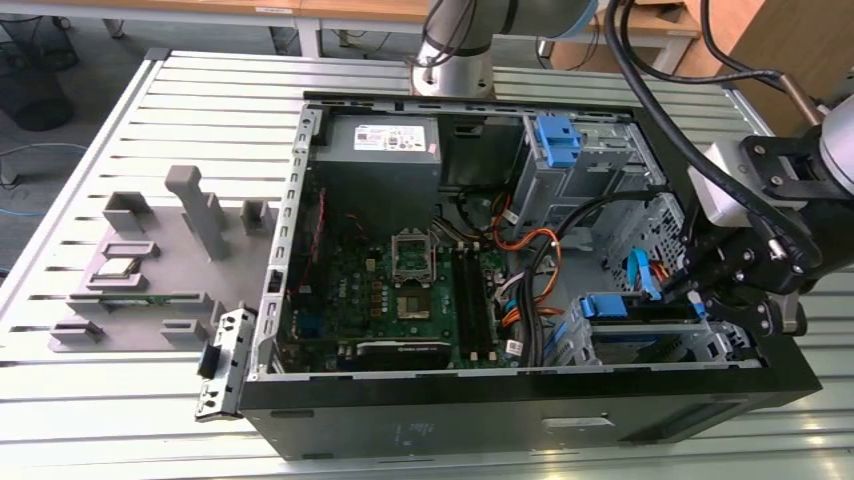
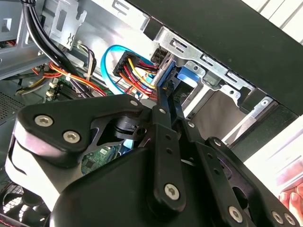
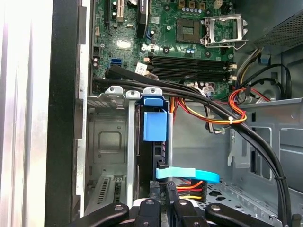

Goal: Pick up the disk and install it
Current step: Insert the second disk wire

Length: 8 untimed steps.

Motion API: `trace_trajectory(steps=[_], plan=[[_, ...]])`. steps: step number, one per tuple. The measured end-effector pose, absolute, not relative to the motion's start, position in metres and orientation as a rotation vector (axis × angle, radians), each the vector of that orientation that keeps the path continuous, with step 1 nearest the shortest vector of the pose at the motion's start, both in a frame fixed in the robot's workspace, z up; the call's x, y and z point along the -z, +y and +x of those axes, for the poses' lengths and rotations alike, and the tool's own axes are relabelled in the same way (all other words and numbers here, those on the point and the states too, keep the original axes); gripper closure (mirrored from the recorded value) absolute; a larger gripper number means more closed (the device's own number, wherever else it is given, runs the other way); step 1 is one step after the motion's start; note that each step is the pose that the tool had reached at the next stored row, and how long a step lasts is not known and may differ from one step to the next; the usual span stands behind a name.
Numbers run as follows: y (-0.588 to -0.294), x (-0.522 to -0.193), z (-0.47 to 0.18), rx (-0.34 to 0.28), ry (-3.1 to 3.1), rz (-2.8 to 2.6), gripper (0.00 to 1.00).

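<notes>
One disk [image 3: 154,142], edge-on in the drive cage [image 3: 109,142] at the front corner of the open computer case [image 1: 534,420] on the table [image 1: 160,110], its blue caddy tab uppermost beside the cables [image 3: 208,111]. Gripper [image 3: 160,189]: fingers [image 2: 165,113] drawn close together just at the disk's rear edge; whether they pinch it, cannot tell. Handling, by judgement: rigid, fairly heavy, shock-sensitive; best held by the caddy frame. Disk label and connector are hidden by cage and wiring.
</notes>
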<state>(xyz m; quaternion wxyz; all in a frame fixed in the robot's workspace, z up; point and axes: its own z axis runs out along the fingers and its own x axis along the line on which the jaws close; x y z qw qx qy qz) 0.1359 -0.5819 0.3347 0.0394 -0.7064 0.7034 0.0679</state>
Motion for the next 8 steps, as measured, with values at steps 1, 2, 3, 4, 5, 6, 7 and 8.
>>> trace_trajectory(steps=[1, 2, 3, 4, 5, 6, 7, 8], plan=[[-0.5819, -0.3347, 0.1359, -0.208, 2.156, -2.165, 0.83], [-0.5819, -0.3346, 0.1359, -0.208, 2.156, -2.165, 0.83], [-0.5819, -0.3346, 0.1359, -0.208, 2.156, -2.165, 0.83], [-0.5819, -0.3346, 0.1359, -0.208, 2.156, -2.165, 0.83], [-0.5819, -0.3345, 0.1359, -0.208, 2.156, -2.165, 0.83], [-0.5819, -0.3346, 0.1359, -0.208, 2.156, -2.165, 0.83], [-0.5819, -0.3345, 0.1359, -0.208, 2.156, -2.165, 0.83], [-0.5819, -0.3345, 0.1359, -0.208, 2.156, -2.165, 0.83]])
